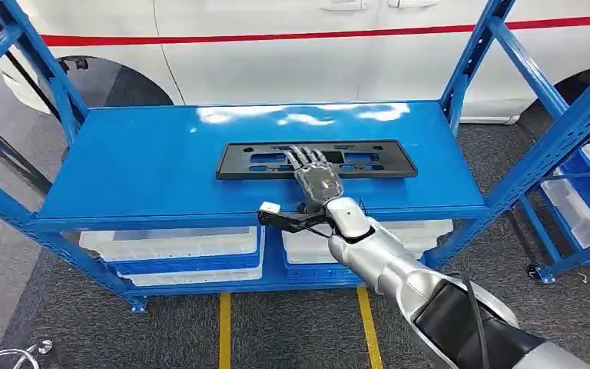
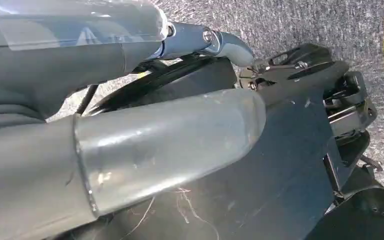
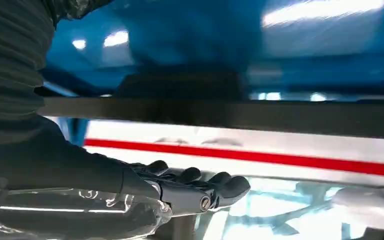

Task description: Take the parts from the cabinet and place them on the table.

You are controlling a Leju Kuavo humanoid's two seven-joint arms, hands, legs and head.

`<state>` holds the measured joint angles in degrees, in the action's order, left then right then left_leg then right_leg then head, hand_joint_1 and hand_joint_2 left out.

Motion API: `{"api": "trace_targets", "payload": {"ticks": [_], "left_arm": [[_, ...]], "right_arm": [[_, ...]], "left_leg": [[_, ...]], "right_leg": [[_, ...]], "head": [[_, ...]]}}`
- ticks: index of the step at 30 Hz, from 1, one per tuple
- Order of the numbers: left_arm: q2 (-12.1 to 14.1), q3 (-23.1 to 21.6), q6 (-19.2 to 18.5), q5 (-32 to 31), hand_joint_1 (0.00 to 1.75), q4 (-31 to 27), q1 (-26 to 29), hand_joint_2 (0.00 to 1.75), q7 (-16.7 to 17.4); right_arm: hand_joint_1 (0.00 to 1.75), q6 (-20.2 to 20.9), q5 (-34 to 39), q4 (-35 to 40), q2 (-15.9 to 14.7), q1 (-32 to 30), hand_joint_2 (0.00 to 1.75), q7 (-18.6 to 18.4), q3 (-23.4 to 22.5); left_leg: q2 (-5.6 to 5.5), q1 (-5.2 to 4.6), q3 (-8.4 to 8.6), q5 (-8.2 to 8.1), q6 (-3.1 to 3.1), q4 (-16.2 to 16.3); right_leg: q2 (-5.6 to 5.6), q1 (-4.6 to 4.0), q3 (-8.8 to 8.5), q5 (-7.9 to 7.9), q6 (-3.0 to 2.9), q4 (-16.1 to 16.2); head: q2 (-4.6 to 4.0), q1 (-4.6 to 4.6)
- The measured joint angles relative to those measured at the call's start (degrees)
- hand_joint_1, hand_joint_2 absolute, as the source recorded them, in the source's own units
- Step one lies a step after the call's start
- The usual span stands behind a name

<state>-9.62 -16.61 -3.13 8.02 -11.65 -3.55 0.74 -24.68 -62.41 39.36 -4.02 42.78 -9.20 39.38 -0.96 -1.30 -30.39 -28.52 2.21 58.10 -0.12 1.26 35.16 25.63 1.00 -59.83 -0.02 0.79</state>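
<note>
The right hand (image 1: 319, 183) is laid flat on the black frame part (image 1: 388, 162), fingers (image 1: 305, 158) spread and nothing gripped; its near edge should be lowered flat onto the shelf.

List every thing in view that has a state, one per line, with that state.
black plate frame: tilted on the top shelf, near edge raised.
right hand: fingers spread, resting on the frame's near edge.
left hand: hanging low over the carpet, holding nothing I can see; open or closed, cannot tell.
blue rack: top shelf carries just the frame.
white bins: sitting on the lower shelf; contents hidden.
</note>
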Motion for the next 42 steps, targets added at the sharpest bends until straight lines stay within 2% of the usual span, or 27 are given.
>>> {"api": "trace_targets", "payload": {"ticks": [8,16,17,33,35,42], "left_arm": [[0.0,-0.02,0.04,0.0,0.0,0.09,0.32,0.0,-1.24],[0.0,-0.02,0.11,0.02,0.0,0.17,0.49,0.0,-1.84],[0.0,-0.02,0.11,0.02,0.0,0.17,0.52,0.0,-1.92],[-0.02,-0.02,0.15,0.13,0.0,0.31,0.62,0.0,-2.36],[0.0,-0.02,0.15,0.13,0.0,0.33,0.62,0.0,-2.36],[-0.02,-0.02,0.2,0.13,0.0,0.35,0.68,0.0,-2.62]], "right_arm": [[0.0,-7.49,-6.94,-3.27,0.02,-1.42,1.75,-2.93,-4.67],[0.02,-9.07,-11.43,-3.8,0.02,-2.69,1.75,-4.79,-9.6],[1.12,-9.24,-11.78,-3.84,0.02,-2.84,1.75,-4.98,-9.97],[1.12,-9.96,-12.37,-4.94,0.02,-4.83,1.75,-5.05,-12.02],[1.68,-9.98,-12.37,-4.94,0.02,-4.82,1.75,-5.05,-12.04],[1.75,-10.05,-13.04,-4.94,0.02,-4.69,1.75,-4.43,-12.09]], "left_leg": [[0.0,-0.02,0.01,0.0,0.0,0.0],[0.0,-0.04,0.05,0.0,0.0,0.0],[0.0,-0.04,0.06,0.0,0.0,0.0],[0.03,-0.08,0.11,0.0,0.01,0.01],[0.03,-0.08,0.13,0.0,0.01,0.01],[0.03,-0.08,0.22,-0.01,0.01,0.01]], "right_leg": [[0.0,0.01,-0.01,0.0,0.0,0.0],[-0.01,0.02,-0.04,0.0,0.0,0.01],[-0.01,0.02,-0.05,0.0,0.0,0.01],[0.02,0.05,-0.1,-0.02,0.03,0.01],[0.02,0.05,-0.13,-0.02,0.03,0.01],[0.02,0.05,-0.23,-0.02,0.03,0.02]], "head": [[0.0,0.0],[0.0,0.0],[0.0,0.0],[0.0,0.0],[0.0,0.0],[0.0,0.0]]}}
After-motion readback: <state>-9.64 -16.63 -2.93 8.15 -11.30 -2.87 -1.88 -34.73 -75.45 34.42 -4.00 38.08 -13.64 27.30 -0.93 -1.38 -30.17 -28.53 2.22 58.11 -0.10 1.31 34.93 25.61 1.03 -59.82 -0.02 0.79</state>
